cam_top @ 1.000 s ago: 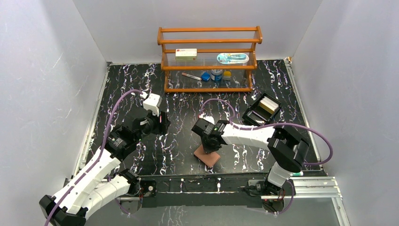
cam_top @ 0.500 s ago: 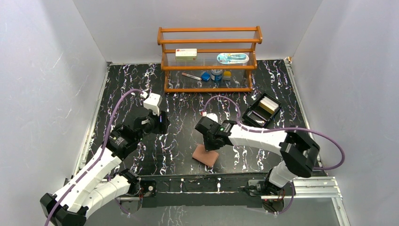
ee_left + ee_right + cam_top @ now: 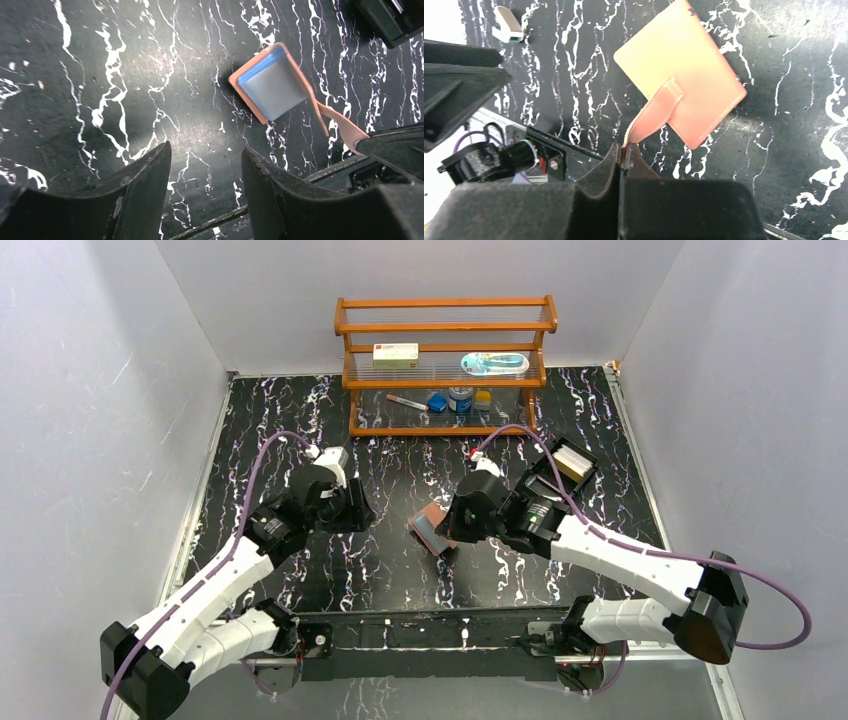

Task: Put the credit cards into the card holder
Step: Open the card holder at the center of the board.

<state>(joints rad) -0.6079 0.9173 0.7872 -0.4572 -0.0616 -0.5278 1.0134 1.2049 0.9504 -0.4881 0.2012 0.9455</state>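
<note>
Between the two hands, near the middle of the worktop (image 3: pixel 280 420), is the wallet (image 3: pixel 272 82). The right hand (image 3: pixel 624 150) has its fingers pressed together on the tip of the wallet's tab (image 3: pixel 655 116), and the tab runs taut from the fingertips up to the leather body just beyond them. The tan outer face turns toward the right hand. The bluish sleeve side faces the left hand (image 3: pixel 205 172). I cannot tell whether the wallet rests on the worktop or hangs clear of it.

The left hand is spread, with only marbled worktop showing between its fingers. The wallet is ahead of it and to its right, apart from it, with bare surface between.

Behind the right hand's wrist and close to it sits a black tray (image 3: pixel 545 490), the arm passing just in front. The cards (image 3: pixel 570 462), one whitish and one yellow-edged, lie in the tray's far compartment. Well beyond both hands, at the back wall, stands a wooden rack (image 3: pixel 445 330) with a white box (image 3: pixel 396 354) and other small items on its shelves.
</note>
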